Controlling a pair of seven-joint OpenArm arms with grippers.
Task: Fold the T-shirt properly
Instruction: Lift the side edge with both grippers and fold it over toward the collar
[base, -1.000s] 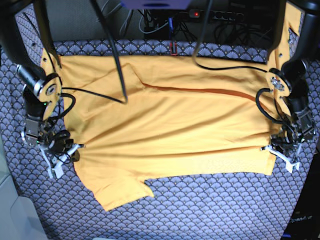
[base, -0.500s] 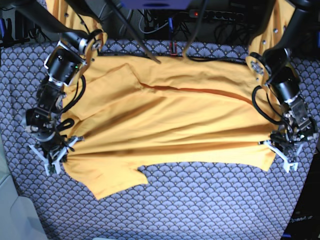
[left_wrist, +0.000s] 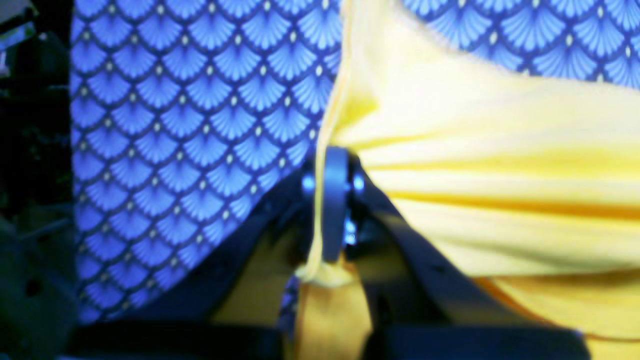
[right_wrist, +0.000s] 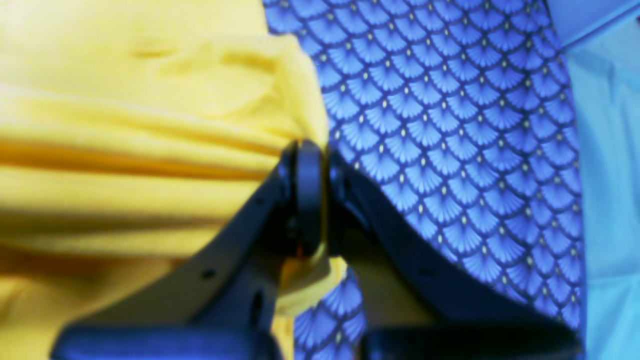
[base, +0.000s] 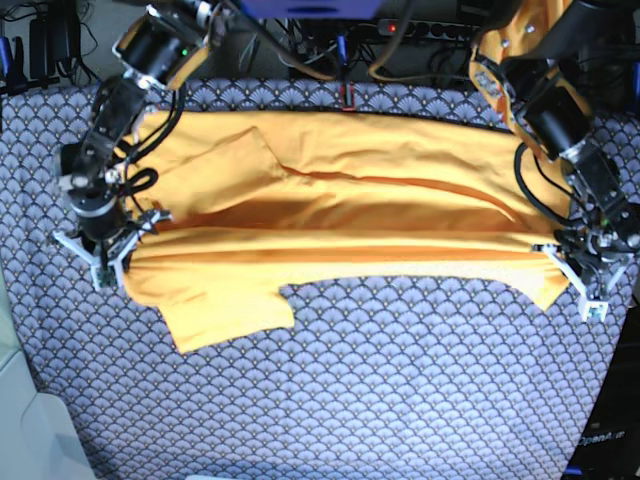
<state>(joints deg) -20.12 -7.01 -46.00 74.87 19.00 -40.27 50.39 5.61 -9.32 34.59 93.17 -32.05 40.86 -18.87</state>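
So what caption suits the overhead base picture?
Two claws, left and right, pinch opposite edges of a yellow T-shirt on a patterned tablecloth.

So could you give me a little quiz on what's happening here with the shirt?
1. True or false: both end effectors are shut on the T-shirt.
2. What covers the table? A) white paper B) blue fan-patterned tablecloth C) bare wood
3. In the base view, which end effector is on the picture's right side?

Key:
1. True: the left end effector and the right end effector each pinch a side edge of the cloth.
2. B.
3. The left one.
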